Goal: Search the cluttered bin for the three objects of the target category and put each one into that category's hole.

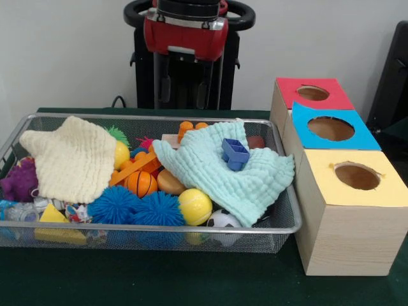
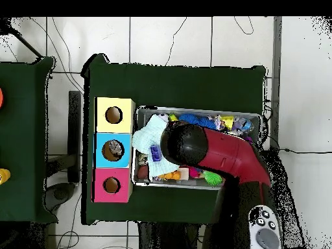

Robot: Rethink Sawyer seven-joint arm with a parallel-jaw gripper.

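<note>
Clear thin plastic with a pale blue band: one water bottle lying at lower left of the wire-mesh bin, below the purple toy. Probably light, slippery, easily crushed; best taken gently across the middle. The tool, hidden under the arm in the overhead view, is open.

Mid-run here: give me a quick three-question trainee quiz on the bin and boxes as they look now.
1. True or false: the mint cloth lies inside the wire basket.
2. In the front view, which box top is nearest the camera? A red, B blue, C yellow.
3. How many blue spiky balls show in the front view?
Key: 1 true. 2 C, the yellow box. 3 two.
</note>
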